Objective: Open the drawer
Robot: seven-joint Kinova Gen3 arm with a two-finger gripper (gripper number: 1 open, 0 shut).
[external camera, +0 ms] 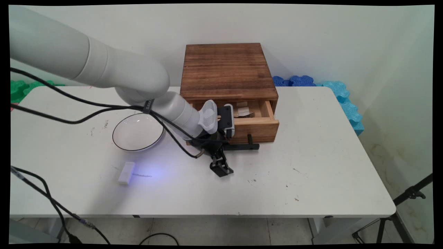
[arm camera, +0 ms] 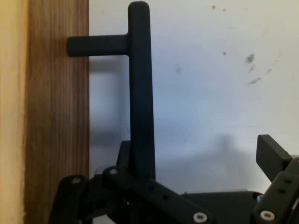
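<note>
White table (external camera: 311, 166), wooden drawer box (external camera: 226, 69)

The main view looks down from above the near side of the tabletop (external camera: 311, 166) toward the back wall, far enough off to take in its whole width. The hand view sits on the gripper (arm camera: 196, 186), facing along it, very close to the drawer's black handle (arm camera: 140, 93) and wooden drawer front (arm camera: 56, 130). Both views share that handle, drawer front and the white surface beside them.
</note>
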